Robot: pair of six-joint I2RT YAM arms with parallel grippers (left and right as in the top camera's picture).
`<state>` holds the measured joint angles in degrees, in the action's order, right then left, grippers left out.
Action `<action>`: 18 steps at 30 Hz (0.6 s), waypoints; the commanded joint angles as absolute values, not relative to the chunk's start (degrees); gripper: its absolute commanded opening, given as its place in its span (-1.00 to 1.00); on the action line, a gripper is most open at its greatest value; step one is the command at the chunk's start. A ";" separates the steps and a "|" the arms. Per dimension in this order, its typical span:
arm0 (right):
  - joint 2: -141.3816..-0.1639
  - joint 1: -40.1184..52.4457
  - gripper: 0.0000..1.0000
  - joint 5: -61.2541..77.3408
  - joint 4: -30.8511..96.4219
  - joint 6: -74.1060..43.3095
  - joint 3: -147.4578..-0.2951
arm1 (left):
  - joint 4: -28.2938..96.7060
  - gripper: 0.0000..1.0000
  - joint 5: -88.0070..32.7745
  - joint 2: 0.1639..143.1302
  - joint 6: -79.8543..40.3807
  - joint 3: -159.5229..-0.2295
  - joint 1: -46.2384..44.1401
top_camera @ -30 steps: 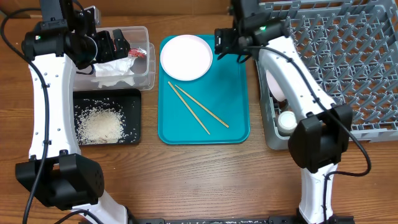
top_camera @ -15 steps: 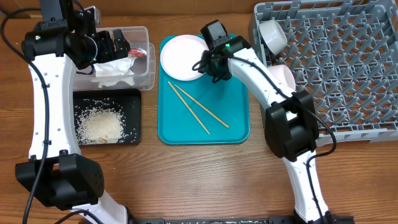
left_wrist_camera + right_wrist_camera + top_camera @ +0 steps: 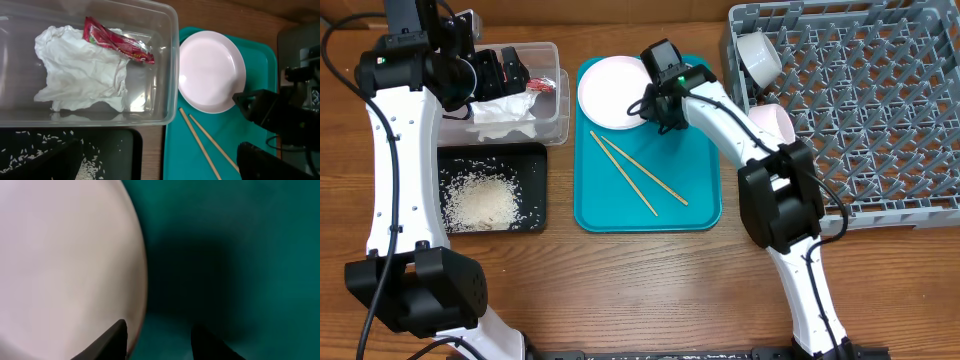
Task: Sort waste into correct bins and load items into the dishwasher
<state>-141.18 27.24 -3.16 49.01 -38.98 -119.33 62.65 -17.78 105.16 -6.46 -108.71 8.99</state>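
Picking up the white plate (image 3: 619,92) is, as we judge it, the step in hand. The plate lies flat in the teal tray (image 3: 610,205), at the tray's 11 o'clock corner. The right gripper (image 3: 658,104) is low at the plate's 4 o'clock edge. In the right wrist view its fingers (image 3: 116,335) stand a moderate gap apart: one is over the white surface, the other over the teal, and the rim runs between them. We see nothing held yet.

To do this well, we think one finger must go under the rim, because the plate is flat and thin and probably slippery. A pinch on the very lip only could let it slide out. So we would reach deeper over the rim, close firmly, lift slowly, and tilt the plate toward upright for the pegs.

At the plate's 6 o'clock the chopsticks (image 3: 638,175) lie on the tray, near the gripper but apart from it; we should not sweep them. At 3 o'clock from the tray stands the dish rack (image 3: 880,110), with a bowl (image 3: 758,55) at its 10 o'clock corner. At the tray's 9 o'clock the clear tub (image 3: 552,110) holds the napkin (image 3: 505,115) and red wrapper (image 3: 542,85). At the tub's 6 o'clock the black tray (image 3: 535,190) holds the rice (image 3: 480,200). The left gripper (image 3: 505,70) hovers over the tub, wide open and empty as its wrist view suggests.
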 commanded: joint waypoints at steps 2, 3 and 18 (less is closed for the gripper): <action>-142.19 28.10 -0.21 -5.82 48.71 -39.27 -119.85 | 62.76 0.99 -17.50 103.48 -5.80 -109.54 8.97; -142.19 28.27 -0.29 -6.52 48.73 -39.24 -119.85 | 62.76 1.00 -17.52 103.48 -5.80 -109.54 8.97; -141.88 28.36 -0.92 -11.33 61.95 -37.76 -122.67 | 62.76 1.00 -17.52 103.48 -5.80 -109.54 8.97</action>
<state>-141.38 28.49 -10.35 59.64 -39.33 -121.69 62.65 -17.78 105.16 -6.46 -108.71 8.99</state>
